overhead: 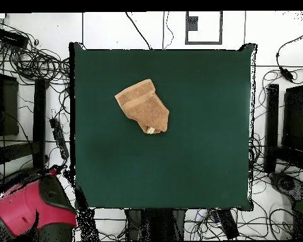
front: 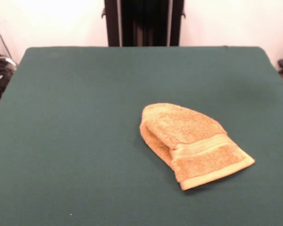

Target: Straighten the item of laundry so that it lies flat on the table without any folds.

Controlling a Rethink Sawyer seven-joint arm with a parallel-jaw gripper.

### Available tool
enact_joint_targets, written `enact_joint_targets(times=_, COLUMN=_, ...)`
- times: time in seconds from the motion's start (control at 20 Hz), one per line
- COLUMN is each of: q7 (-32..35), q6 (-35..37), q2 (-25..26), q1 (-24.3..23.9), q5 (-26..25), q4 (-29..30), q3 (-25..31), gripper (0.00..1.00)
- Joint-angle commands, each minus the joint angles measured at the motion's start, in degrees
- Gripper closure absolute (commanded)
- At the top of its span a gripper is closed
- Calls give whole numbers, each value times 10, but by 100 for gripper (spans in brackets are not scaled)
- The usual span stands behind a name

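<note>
Folded towel on the table, arm swung away.

The towel (front: 193,143) (overhead: 143,106) lies doubled over on the green table (front: 75,141) (overhead: 204,151), its striped band and hem facing up, a white label poking out from one edge. The red arm (overhead: 31,208) sits off the table's corner; its gripper isn't visible, so I can't tell its state.

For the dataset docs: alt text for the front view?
An orange-tan hand towel lies folded over on itself, right of centre on a dark green table, one woven band stripe showing near its front edge. No robot pincer is visible.
</note>
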Motion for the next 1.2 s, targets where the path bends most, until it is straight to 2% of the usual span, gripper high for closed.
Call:
enact_joint_targets(times=0.05, q7=125, q6=-63, q2=87, q1=-13, q5=-4, q4=-20, q3=-12, gripper=0)
enact_joint_targets(times=0.55, q7=117, q6=-161, q2=166, q1=-13, q5=-5, q4=-26, q3=-34, gripper=0)
enact_joint_targets(times=0.9, q7=115, q6=-250, q2=251, q1=-16, q5=6, q4=-42, q3=-45, gripper=0)
enact_joint_targets(times=1.2, q7=117, q6=-270, q2=326, q1=-8, q5=30, q4=-80, q3=-65, gripper=0)
